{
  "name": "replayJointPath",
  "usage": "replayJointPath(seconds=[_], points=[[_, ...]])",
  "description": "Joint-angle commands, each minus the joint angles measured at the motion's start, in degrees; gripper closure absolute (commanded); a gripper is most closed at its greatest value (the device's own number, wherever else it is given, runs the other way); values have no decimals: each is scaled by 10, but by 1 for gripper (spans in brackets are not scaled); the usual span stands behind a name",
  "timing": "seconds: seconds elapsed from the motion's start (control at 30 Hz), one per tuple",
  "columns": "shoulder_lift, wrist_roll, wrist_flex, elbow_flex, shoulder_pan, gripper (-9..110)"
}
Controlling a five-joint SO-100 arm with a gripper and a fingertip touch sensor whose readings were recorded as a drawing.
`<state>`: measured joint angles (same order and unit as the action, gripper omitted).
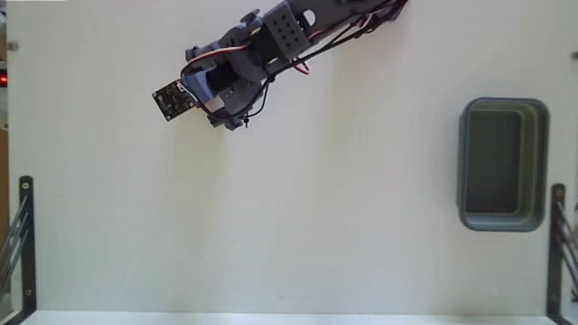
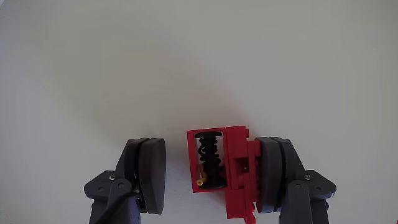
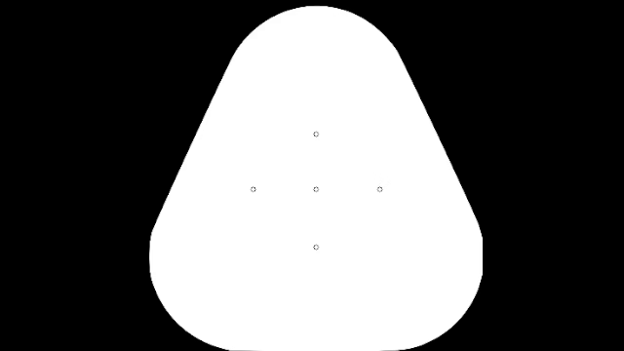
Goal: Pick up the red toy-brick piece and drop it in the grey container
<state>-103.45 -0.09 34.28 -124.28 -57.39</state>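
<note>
In the wrist view, low in the frame, the gripper point(image 2: 211, 177) stands open around the red brick point(image 2: 225, 171), which touches its right finger only, while the fixed view shows the grey bin point(image 1: 503, 163) far right

Fixed view overhead, far, wrist view close, facing table point(image 1: 298, 226)

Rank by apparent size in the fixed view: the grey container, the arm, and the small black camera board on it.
1. The arm, though it runs off the top edge.
2. The grey container, close behind; the cropping makes this order unsure.
3. The black camera board, clearly smallest.
</note>
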Motion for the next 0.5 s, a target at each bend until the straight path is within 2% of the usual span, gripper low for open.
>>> replayJointPath(seconds=[0.0, 0.47], points=[[-7, 1, -5, -6, -12, 18], [-7, 1, -5, -6, -12, 22]])
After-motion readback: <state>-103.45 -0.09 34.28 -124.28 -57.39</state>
